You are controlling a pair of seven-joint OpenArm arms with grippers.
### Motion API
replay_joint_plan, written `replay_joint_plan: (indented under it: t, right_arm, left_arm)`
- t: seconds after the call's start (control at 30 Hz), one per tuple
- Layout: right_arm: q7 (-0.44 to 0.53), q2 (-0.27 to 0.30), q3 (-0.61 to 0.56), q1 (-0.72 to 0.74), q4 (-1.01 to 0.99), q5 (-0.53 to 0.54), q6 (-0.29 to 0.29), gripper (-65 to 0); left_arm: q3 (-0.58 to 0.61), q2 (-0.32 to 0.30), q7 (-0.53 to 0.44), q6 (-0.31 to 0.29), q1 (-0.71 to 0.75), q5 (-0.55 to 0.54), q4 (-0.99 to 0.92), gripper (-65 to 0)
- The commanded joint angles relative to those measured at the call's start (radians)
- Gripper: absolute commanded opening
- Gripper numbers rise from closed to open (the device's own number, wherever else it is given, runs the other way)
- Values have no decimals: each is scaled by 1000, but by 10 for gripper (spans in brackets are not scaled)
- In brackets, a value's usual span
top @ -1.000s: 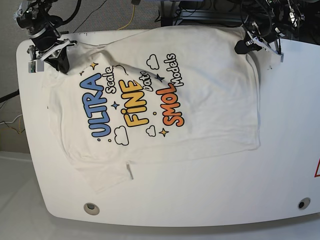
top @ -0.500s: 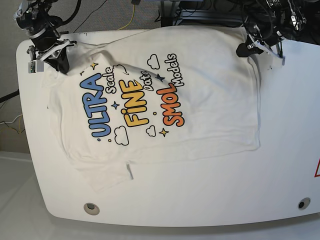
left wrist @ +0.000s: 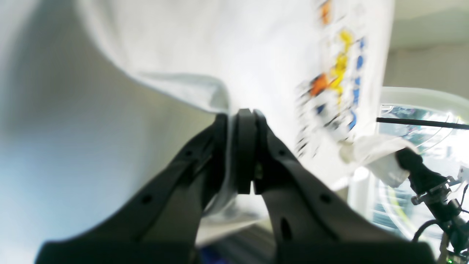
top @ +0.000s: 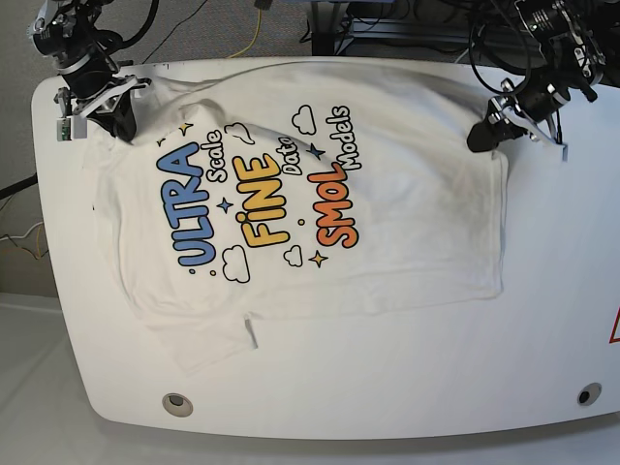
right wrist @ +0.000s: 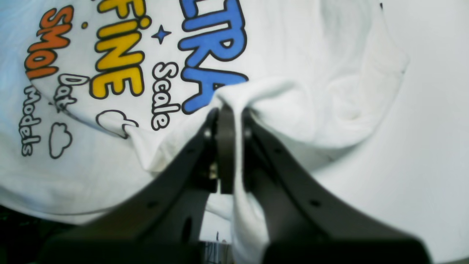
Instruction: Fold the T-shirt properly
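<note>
T-shirt (top: 320, 194) lies print-up across the white table (top: 542, 310), filling the upper and middle of the base frame. Left pincer (top: 481, 136), upper right of base frame, clamped on the shirt's edge; right pincer (top: 114, 121), upper left, clamped on a bunched fold.

Only the wrist views show the grips close: the left wrist frame has cloth nipped between the closed fingers (left wrist: 244, 154), print blurred at upper right; the right wrist frame has a fold gathered just below "ULTRA" (right wrist: 210, 40). Only the base frame shows the whole shirt.

Black end effectors (right wrist: 229, 146), silver joints, black cables.
</note>
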Motion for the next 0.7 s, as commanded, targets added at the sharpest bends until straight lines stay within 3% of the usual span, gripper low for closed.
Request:
replay_joint_plan:
  t: [0.0, 0.2, 0.67]
  right_arm:
    - [20, 12, 4, -4, 15, 27, 9, -650]
    - [20, 12, 2, 2, 15, 33, 9, -650]
    - [20, 14, -48, 48, 15, 177, 9, -650]
  left_arm:
    - [0, 3, -14, -3, -34, -26, 22, -616]
    - [2, 11, -14, -3, -60, -23, 22, -616]
    - [2, 11, -14, -3, -120, -23, 21, -616]
